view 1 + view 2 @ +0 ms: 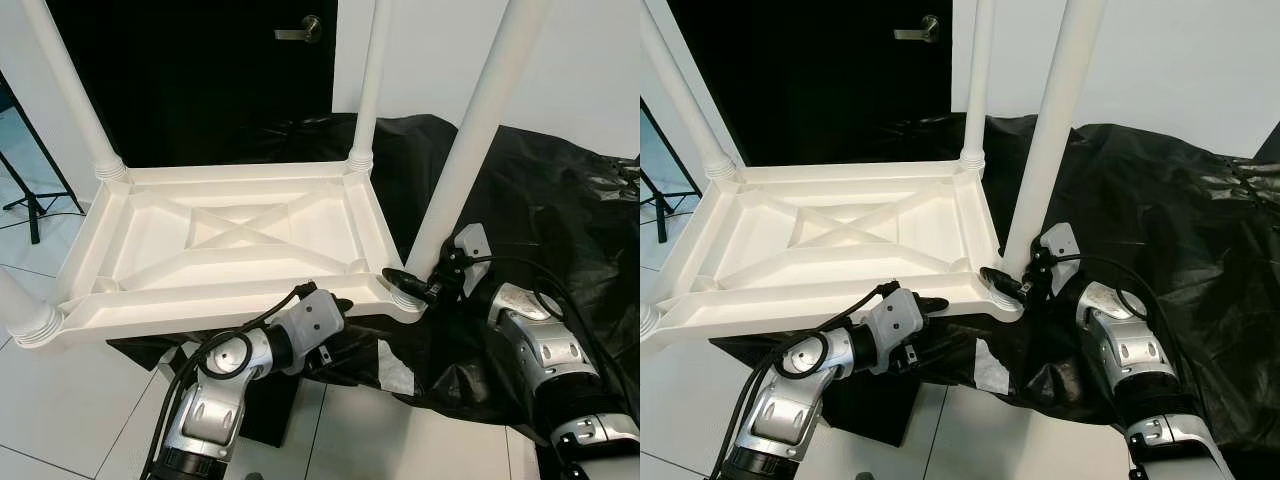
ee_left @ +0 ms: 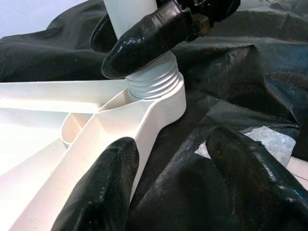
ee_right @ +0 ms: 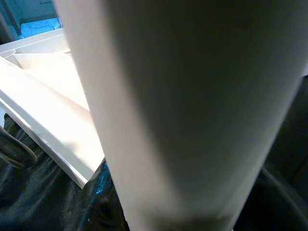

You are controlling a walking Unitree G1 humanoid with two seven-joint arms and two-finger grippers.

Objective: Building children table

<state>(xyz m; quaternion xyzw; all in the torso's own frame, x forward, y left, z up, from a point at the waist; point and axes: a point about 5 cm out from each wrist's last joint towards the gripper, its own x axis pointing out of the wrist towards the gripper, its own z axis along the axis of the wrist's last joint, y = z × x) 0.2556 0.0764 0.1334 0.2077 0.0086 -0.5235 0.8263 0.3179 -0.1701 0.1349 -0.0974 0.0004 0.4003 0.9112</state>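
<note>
Seating the last leg [image 1: 470, 150]: right hand [image 1: 408, 282] clamps its base; left hand [image 1: 335, 310], fingers wide, sits beside the tabletop [image 1: 230, 240]. Next: twist it tight.

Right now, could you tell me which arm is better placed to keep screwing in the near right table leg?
Right. The right gripper already clasps that leg just above its threaded base; the left gripper sits open beside the tabletop's corner.
</note>
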